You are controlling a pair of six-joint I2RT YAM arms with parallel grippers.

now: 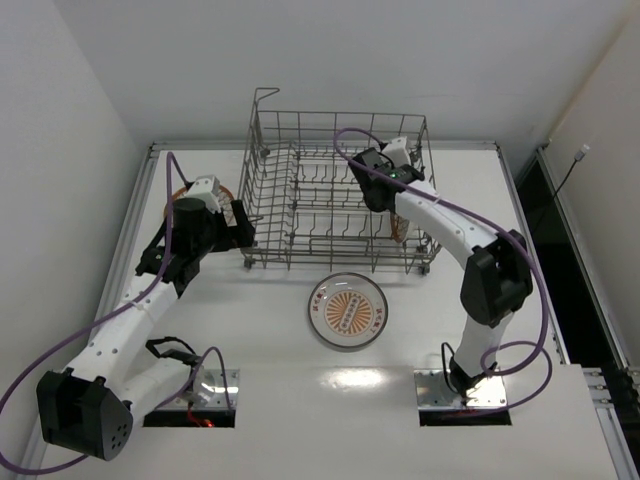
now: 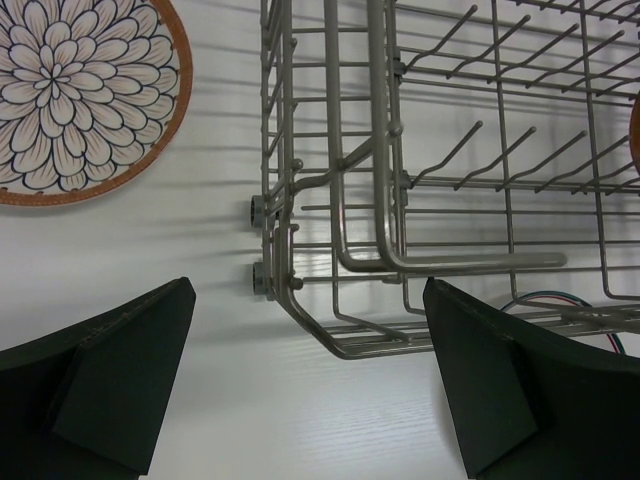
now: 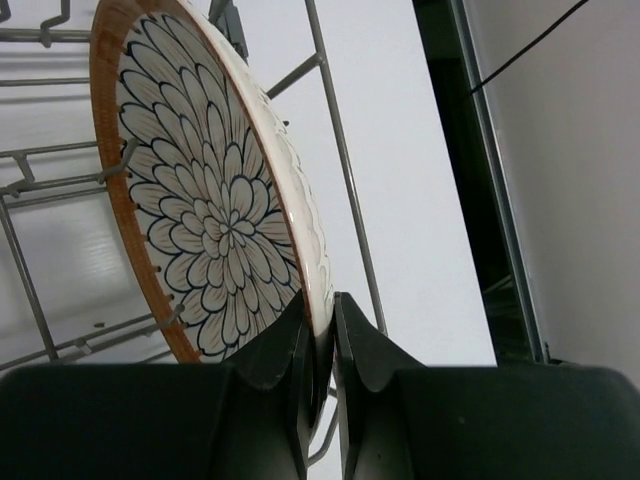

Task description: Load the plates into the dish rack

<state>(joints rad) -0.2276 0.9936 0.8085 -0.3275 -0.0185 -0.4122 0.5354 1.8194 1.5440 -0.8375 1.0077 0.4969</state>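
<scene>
White tabletop fills the overhead view; at left the left claw, spread wide and empty, hangs just beside a corner of the rack and could snag a wire, while at right the right claw pinches only the rim of a petal plate tilted among the wires, which may slip or topple if freed unseated. Three plates in all: a second petal plate flat at far left, a sunburst plate flat at lower centre, the pinched one; one rack, two claws.

My left arm reaches forward and slightly right, and the left gripper is spread wide, holding nothing. My right arm stretches forward with the wrist tipped down, the right gripper pinched on a plate rim.
</scene>
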